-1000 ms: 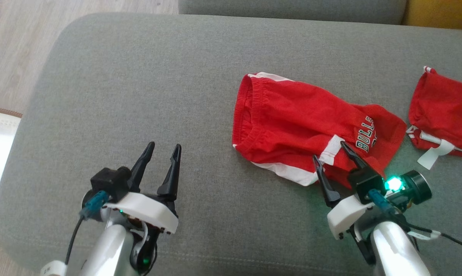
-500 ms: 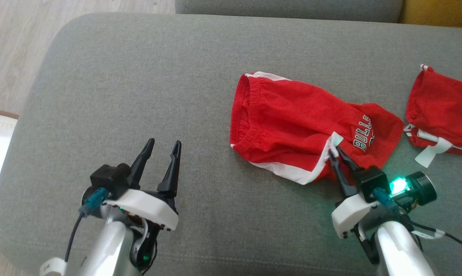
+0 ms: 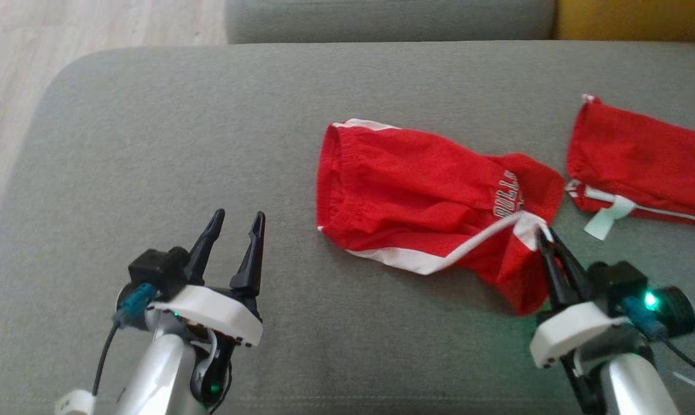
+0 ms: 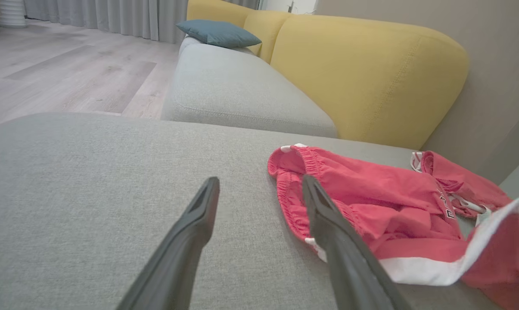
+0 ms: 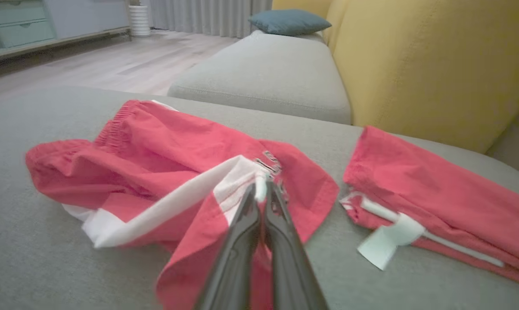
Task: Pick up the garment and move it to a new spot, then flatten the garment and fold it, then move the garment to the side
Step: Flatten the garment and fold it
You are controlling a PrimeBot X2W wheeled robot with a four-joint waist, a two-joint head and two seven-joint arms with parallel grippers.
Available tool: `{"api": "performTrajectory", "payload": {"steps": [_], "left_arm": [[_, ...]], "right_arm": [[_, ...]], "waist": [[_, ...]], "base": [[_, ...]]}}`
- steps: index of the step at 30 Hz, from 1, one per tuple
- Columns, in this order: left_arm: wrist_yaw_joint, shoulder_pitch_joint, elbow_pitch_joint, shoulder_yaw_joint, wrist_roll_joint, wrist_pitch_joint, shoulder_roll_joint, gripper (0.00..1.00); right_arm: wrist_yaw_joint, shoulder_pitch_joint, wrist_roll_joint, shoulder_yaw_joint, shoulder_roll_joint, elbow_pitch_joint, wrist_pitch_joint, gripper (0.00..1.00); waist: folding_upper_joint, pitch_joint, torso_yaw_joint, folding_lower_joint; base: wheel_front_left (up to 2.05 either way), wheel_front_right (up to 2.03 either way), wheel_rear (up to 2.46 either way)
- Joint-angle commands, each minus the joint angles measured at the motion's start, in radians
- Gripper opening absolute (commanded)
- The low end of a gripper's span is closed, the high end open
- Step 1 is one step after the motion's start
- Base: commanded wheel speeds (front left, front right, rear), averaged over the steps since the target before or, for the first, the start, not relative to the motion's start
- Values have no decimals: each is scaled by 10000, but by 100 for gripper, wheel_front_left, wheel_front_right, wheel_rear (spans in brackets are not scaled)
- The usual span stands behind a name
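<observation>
The garment (image 3: 416, 202), red shorts with white trim and lettering, lies rumpled on the grey cushion (image 3: 168, 144) right of centre; it also appears as the garment (image 5: 164, 159) and the garment (image 4: 371, 202). My right gripper (image 3: 542, 237) is shut on the garment's white-trimmed hem corner and holds it raised off the cushion, the cloth hanging below. In the right wrist view, my right gripper (image 5: 261, 193) pinches the white trim. My left gripper (image 3: 235, 222) stands open over bare cushion at the lower left, well left of the garment; its fingers (image 4: 199, 215) hold nothing.
A second red garment (image 3: 635, 155) with a white tag lies at the right of the cushion. Behind are another grey seat cushion (image 4: 233, 86), a yellow backrest (image 4: 371, 73) and a blue pillow (image 4: 218, 32). Wooden floor (image 3: 64, 29) lies beyond the cushion's left edge.
My right gripper shut on the garment's white hem corner and lifted it toward the lower right, pulling the cloth up. The head camera shifted. My left gripper stayed put.
</observation>
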Motion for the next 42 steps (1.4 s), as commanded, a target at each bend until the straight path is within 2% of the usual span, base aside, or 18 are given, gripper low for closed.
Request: {"api": "performTrajectory", "payload": {"steps": [1, 5, 8, 11, 15, 19, 27, 42], "left_arm": [[-4, -192, -271, 311, 80, -122, 53, 100], [-54, -337, 20, -78, 215, -113, 203, 100], [-98, -594, 403, -1059, 233, 148, 487, 100], [-106, -980, 743, -2257, 123, 402, 1104, 100], [-108, -1570, 1180, -3168, -106, 349, 1657, 100], [-109, -2155, 1662, -3875, -288, 255, 1942, 100], [-110, -3025, 2432, -5111, -694, 56, 2008, 100], [-111, -3890, 3242, -5983, -975, -116, 1876, 100]], "right_arm": [[35, -55, 84, 38, -34, -475, 126, 0], [35, 135, 36, -357, -38, -626, 499, 0], [35, 41, 78, -580, -38, -549, 653, 0], [35, -189, 148, -654, -37, -411, 697, 0], [35, -480, 250, -643, -36, -215, 692, 0], [35, -663, 317, -611, -35, -50, 656, 0], [35, -899, 379, -434, -34, 147, 607, 0], [35, -1173, 397, -148, -34, 350, 465, 0]], "waist": [[0, -80, -276, 0], [0, -67, -642, 0], [0, 15, -859, 0], [0, 156, -1051, 0], [0, 337, -1202, 0], [0, 498, -1299, 0], [0, 755, -1503, 0], [0, 1091, -1772, 0]], "base": [[0, 0, 0], [0, 0, 0], [0, 0, 0], [0, 0, 0], [0, 0, 0], [0, 0, 0], [0, 0, 0], [0, 0, 0]]}}
